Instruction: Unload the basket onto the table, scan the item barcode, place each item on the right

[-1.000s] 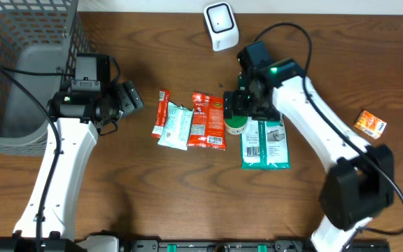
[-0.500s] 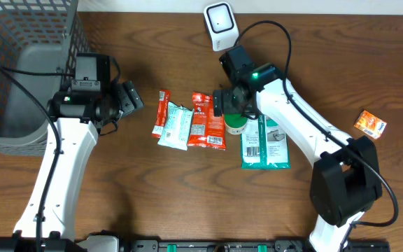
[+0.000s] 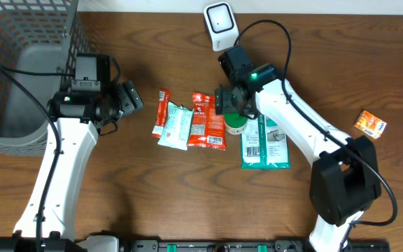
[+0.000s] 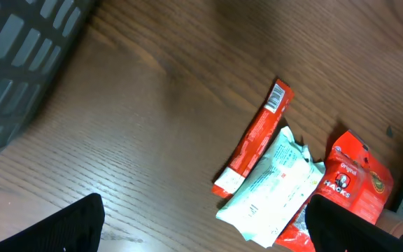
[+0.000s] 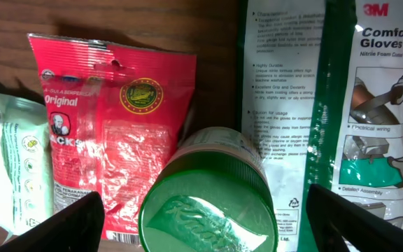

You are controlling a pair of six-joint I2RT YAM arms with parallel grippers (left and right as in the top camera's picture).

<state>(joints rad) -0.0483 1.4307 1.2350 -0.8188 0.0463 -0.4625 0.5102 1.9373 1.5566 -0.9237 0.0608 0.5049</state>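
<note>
A small jar with a green lid (image 5: 205, 206) stands on the table between a red Hacks packet (image 5: 110, 119) and a pack of 3M gloves (image 5: 327, 105). My right gripper (image 5: 205, 224) is open directly over the jar, one finger on each side of the lid with a gap on both sides. The white barcode scanner (image 3: 220, 25) stands at the table's back edge, just behind the right arm. My left gripper (image 4: 205, 224) is open and holds nothing, hovering over bare wood left of a slim red bar (image 4: 254, 136) and a white-green packet (image 4: 271, 182).
A grey plastic basket (image 3: 19, 63) fills the back left corner. An orange packet (image 3: 370, 124) lies alone at the far right. The packets lie in a row at mid-table, from the red bar (image 3: 161, 112) to the gloves pack (image 3: 264, 143).
My right arm swung left and back, bringing its gripper over the green-lidded jar, and is still moving. The left arm and the packets have not moved.
</note>
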